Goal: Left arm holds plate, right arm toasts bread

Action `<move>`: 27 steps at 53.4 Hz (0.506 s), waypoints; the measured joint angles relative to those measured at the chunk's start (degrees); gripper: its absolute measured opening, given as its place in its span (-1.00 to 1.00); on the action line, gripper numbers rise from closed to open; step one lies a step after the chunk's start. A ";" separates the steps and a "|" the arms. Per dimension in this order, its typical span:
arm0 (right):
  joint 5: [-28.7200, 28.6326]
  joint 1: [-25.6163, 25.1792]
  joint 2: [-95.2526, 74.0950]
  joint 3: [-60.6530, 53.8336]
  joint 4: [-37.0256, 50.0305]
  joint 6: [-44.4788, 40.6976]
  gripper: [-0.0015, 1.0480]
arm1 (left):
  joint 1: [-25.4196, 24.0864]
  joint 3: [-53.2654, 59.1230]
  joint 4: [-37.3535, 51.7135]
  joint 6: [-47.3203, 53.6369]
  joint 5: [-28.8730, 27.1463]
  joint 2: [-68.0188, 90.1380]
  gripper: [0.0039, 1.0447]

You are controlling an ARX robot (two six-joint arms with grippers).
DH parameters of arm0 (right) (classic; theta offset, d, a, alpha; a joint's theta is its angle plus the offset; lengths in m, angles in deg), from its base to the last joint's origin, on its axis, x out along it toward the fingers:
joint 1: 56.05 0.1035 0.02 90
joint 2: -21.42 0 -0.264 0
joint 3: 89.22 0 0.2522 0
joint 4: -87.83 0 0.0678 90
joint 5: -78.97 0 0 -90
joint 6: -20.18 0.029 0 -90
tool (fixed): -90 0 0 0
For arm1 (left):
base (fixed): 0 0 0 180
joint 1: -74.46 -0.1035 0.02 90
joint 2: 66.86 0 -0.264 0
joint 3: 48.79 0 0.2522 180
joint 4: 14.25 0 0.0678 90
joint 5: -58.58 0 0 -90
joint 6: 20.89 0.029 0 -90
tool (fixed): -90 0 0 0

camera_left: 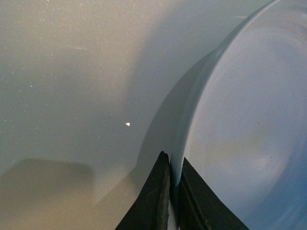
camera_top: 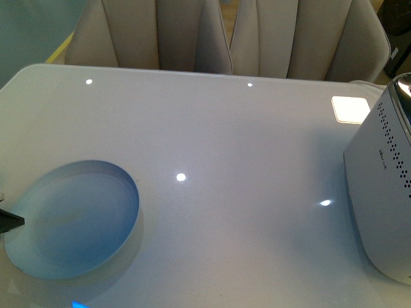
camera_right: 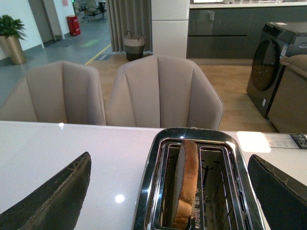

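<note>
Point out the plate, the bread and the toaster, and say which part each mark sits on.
plate [camera_top: 96, 170]: front view, on its far rim.
bread [camera_right: 187, 182]: right wrist view, on the crust edge standing in the slot.
toaster [camera_right: 153, 167]: right wrist view, on the chrome top.

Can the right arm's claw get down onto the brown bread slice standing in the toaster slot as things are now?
Probably yes. The right claw is open, its fingers spread either side of the chrome-topped toaster, and the tan-brown bread slice stands upright in one slot with its crust edge exposed. Nothing lies between them.
</note>
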 joint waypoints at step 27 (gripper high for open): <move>0.00 0.00 0.00 0.00 0.00 -0.02 0.83 | 0.24 1.11 2.73 -0.61 1.75 -4.48 0.56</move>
